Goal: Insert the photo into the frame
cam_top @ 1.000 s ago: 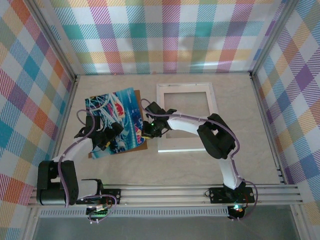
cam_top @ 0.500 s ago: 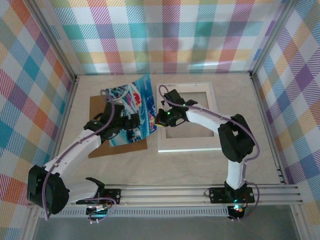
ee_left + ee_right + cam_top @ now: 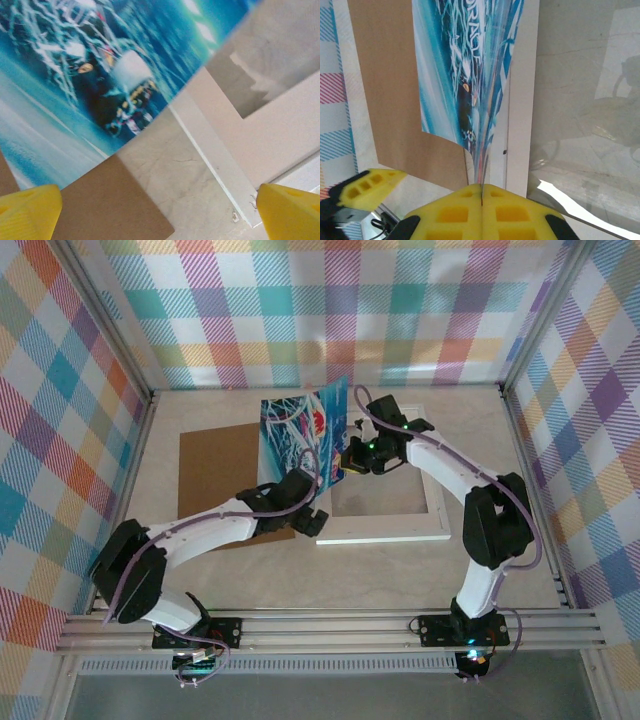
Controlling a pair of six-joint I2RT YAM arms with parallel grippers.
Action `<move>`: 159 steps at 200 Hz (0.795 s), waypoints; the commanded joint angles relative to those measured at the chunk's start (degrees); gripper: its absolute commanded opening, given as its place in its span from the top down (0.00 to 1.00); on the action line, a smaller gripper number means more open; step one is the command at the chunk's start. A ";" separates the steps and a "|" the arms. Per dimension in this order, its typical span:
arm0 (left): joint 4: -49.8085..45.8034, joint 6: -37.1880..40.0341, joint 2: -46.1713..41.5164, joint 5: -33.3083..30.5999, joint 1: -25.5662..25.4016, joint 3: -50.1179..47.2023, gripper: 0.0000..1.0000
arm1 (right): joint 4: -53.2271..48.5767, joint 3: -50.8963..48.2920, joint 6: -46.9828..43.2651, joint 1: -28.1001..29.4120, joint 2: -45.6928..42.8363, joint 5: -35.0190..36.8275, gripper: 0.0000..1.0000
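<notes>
Lying flat on pale surface (image 3: 380,580): white frame (image 3: 385,532), right of centre, clear pane reflecting light. Brown backing board (image 3: 215,470) flat beside frame's left rail. Photo (image 3: 298,435) clear of surface, tilted steeply on edge, above gap between board and frame's left rail. Right end effector (image 3: 352,462) pressed together on photo's edge, yellow fingers (image 3: 445,215) pinching paper. Left end effector (image 3: 312,523) spread wide, holding nothing, low by frame's near-left corner.

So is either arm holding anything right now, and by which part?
The right gripper is shut on the photo, pinching one edge of the sheet. The left gripper is open and holds nothing.
</notes>
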 commanded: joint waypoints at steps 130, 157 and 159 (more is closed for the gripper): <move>9.23 8.73 11.94 -16.25 -2.34 7.84 0.29 | 1.08 0.71 0.31 -0.66 3.03 -5.70 0.91; 9.95 8.79 11.66 -12.65 -2.30 6.55 0.49 | 1.51 1.36 0.82 -0.66 3.60 -5.48 0.91; 9.96 8.80 11.67 -12.34 -2.34 6.49 0.50 | 1.52 1.37 0.88 -0.66 3.66 -5.53 0.91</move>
